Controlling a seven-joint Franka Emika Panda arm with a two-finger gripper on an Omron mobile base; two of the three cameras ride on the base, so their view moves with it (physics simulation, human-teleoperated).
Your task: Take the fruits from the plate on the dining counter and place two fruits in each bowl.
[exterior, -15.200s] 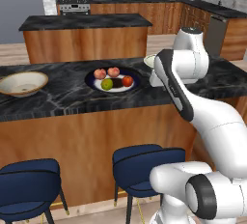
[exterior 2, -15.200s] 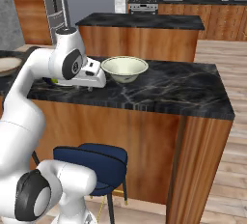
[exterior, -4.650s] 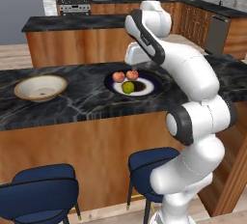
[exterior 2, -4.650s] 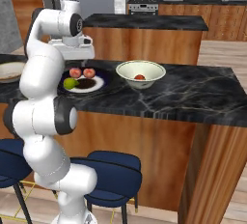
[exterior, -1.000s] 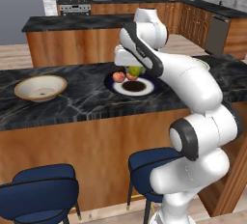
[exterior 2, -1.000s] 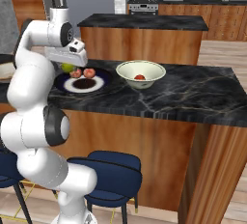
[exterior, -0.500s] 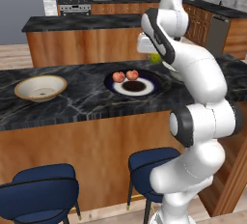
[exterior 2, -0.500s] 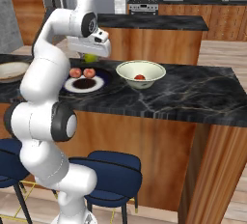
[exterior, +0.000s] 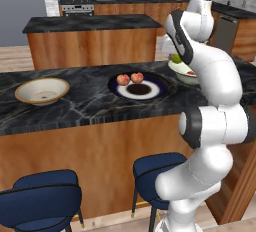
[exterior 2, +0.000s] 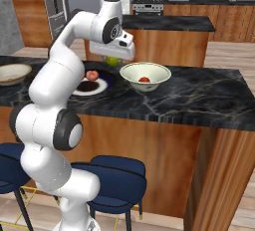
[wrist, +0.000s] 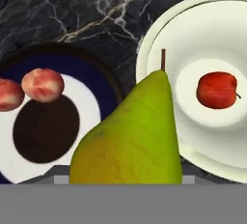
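The pear [wrist: 129,136], yellow-green with a brown stem, was held in the gripper [exterior 2: 115,58] and hung in the air between the plate [wrist: 96,76] and the pale bowl [wrist: 159,30]. In the hand view it was over the near rim of this bowl, not yet over its middle. The gripper was closed on the pear; its fingertips showed on either side of the fruit.

Inside the pale bowl a red apple [wrist: 217,90] lay already. Two pinkish peaches [wrist: 42,85] rested on the plate, side by side at its edge. The tan bowl [exterior: 42,90] stood well apart at the far left of the dining counter [exterior: 90,108] and looked empty.

I judge that the step in hand was the carrying of the second fruit to the pale bowl. The next move probably calls for bringing the pear a little further over the bowl, beside the apple and not on it, lowering it, and then opening the jaws. After this the two peaches would remain for the tan bowl.
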